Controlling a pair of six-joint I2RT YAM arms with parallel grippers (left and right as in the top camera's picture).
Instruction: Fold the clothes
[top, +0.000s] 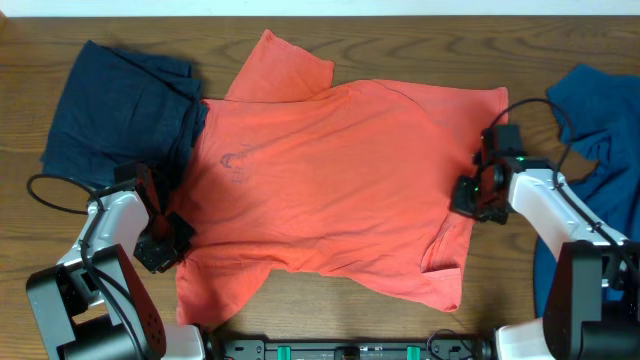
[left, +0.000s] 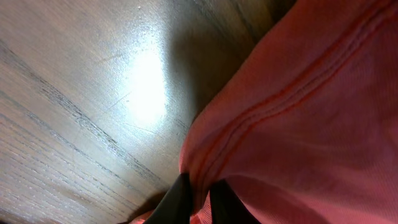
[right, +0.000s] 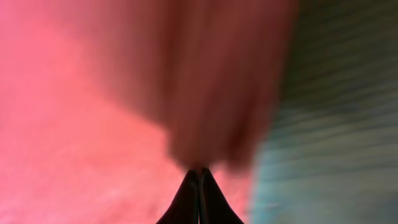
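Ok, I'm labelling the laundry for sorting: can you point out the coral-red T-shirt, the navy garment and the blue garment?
coral-red T-shirt (top: 340, 180), overhead view, middle of its body.
navy garment (top: 110, 110), overhead view, its centre.
blue garment (top: 605, 110), overhead view, its upper part.

Likely a robotics lab bench: on a bare wooden table (top: 400, 40), a white-and-black left arm (top: 112, 215) and right arm (top: 545, 195) rise from the near edge. A loose black cable (top: 30, 190) loops outward of the left gripper (top: 178, 238). A coral-red T-shirt (top: 340, 180) is spread between it and the right gripper (top: 468, 195).
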